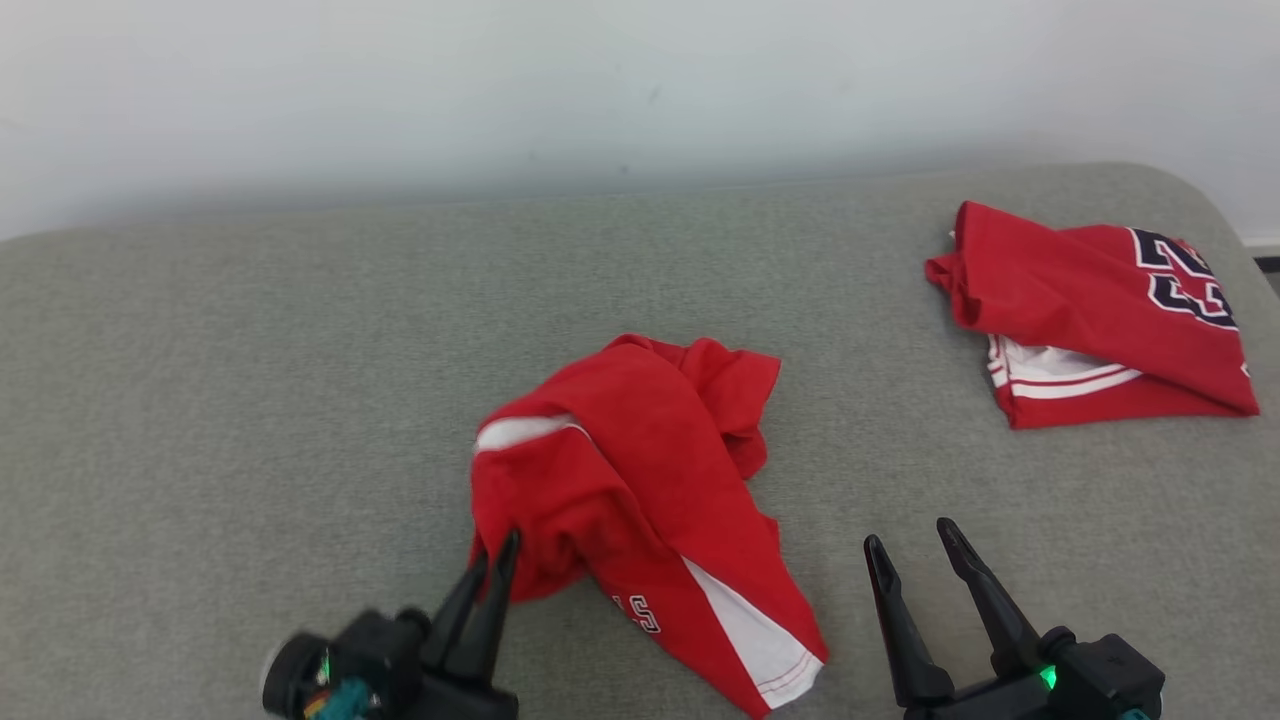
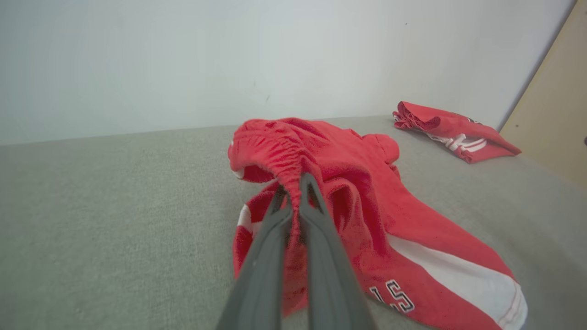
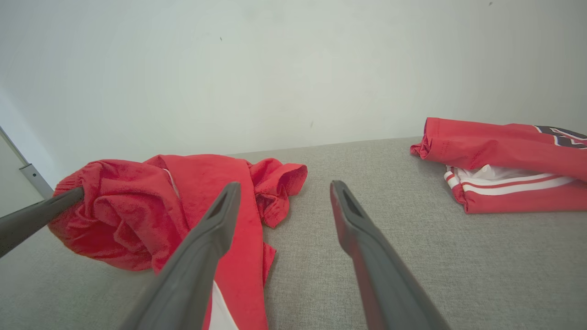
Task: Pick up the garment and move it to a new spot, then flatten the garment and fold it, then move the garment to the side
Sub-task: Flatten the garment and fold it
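The grey cloth surface runs back to a pale wall. At its far right corner lies a second red garment, folded, with white stripes and dark digits on it. It is well apart from both arms, and a stretch of grey surface lies between it and the task's piece.

The garment sits in the middle of the surface as a crumpled red heap (it looks like sport shorts, with a white side panel and some dark letters). One part of it spreads flat toward the near edge.

The left gripper is clenched on the heap's near left edge. In the left wrist view a ridge of the gathered elastic band passes between its two dark fingers, and the band rises in a hump beyond the tips.

The right gripper stands with its jaws spread wide and holds nothing. It is low over the bare surface, near the right side of the flat part of the garment but apart from it, with the fingers pointing toward the wall.
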Robot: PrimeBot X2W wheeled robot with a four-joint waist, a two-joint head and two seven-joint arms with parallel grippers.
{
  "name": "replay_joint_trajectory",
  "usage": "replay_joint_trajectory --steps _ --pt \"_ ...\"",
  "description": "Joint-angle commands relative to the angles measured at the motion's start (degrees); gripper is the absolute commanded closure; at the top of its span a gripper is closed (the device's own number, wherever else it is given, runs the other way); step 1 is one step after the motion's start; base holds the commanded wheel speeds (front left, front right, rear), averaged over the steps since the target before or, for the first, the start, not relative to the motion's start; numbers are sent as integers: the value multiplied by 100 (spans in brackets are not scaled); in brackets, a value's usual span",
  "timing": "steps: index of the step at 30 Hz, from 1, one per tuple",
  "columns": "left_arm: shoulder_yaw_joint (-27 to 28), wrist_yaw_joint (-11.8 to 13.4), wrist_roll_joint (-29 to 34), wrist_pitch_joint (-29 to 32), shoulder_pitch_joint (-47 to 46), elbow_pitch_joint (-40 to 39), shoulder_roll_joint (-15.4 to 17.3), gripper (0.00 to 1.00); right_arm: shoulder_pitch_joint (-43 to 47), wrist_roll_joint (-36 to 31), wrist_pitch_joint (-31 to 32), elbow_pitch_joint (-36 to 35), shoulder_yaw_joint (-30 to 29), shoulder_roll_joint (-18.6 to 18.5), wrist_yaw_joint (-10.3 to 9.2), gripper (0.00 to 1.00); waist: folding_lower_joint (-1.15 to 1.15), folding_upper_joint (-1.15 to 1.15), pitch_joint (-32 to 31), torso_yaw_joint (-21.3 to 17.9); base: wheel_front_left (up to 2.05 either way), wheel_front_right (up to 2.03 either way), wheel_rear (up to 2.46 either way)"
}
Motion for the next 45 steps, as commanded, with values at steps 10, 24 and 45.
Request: replay_joint_trajectory --steps 10,24,45 --pt "-400 5 -159 -17 1146 159 23 100 125 -47 2 68 33 -70 -12 0 0 0 -90 441 0 0 0" --pt "441 5 -380 -17 1526 -675 -265 0 252 -39 2 84 43 -86 -12 0 0 0 -253 522 0 0 0" --pt "4 5 -552 6 265 1414 -174 53 86 -15 2 258 49 -15 -12 0 0 0 -99 34 0 0 0"
